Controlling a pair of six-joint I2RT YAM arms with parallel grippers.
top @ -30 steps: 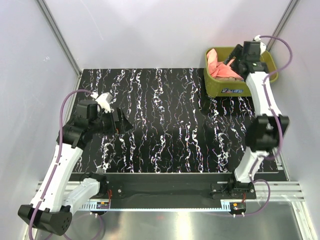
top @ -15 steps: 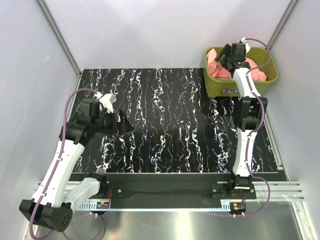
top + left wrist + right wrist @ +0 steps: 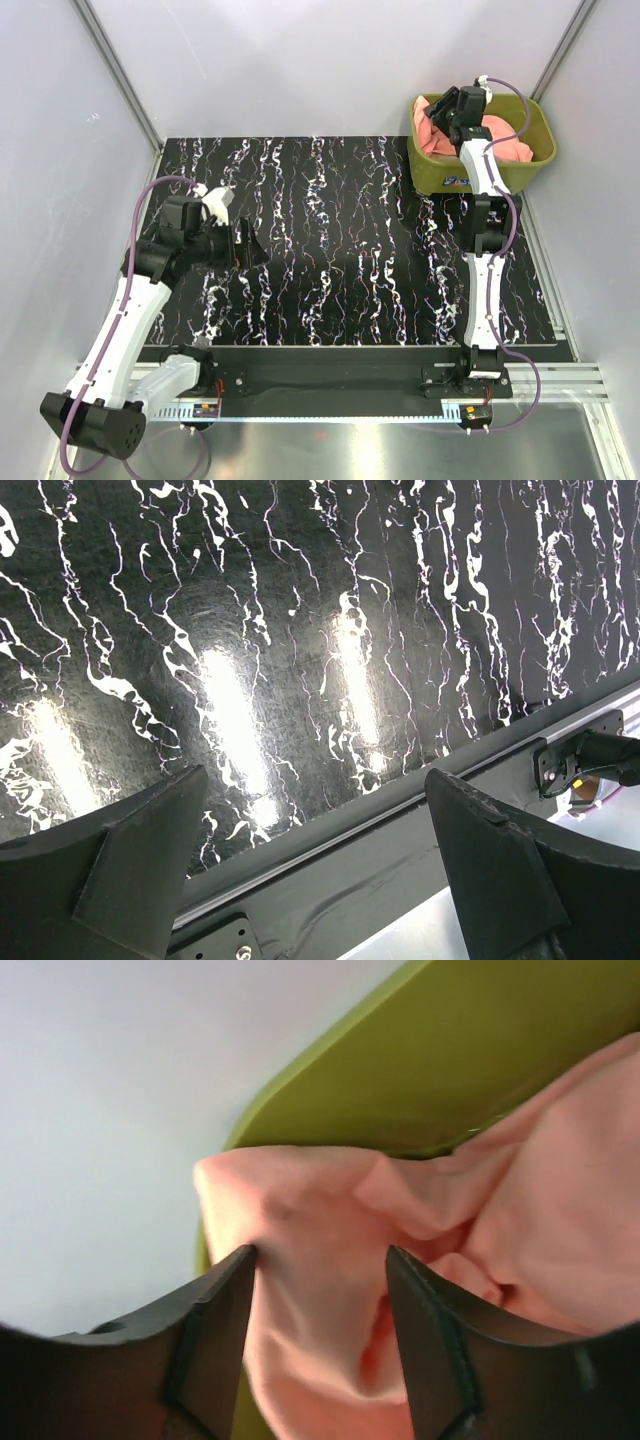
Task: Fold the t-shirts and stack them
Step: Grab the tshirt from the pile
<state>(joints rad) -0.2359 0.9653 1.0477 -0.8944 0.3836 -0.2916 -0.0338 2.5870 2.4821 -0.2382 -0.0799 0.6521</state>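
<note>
Black marbled tabletop (image 3: pixel 330 250), far right corner: olive-green tub (image 3: pixel 470 180) with salmon-pink t-shirt (image 3: pixel 435 138) heaped inside. Right gripper (image 3: pixel 320 1290) straddles a raised fold, jaws apart (pinched or not, cannot tell). Left gripper (image 3: pixel 315 790) hangs wide open, well apart at near left.

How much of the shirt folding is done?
Nothing is folded yet: no shirt lies on the table. The right gripper is in the green tub, its fingers either side of a fold of the pink shirt. The left gripper hangs open over the table. Lifting out, folding and stacking are left.
</note>
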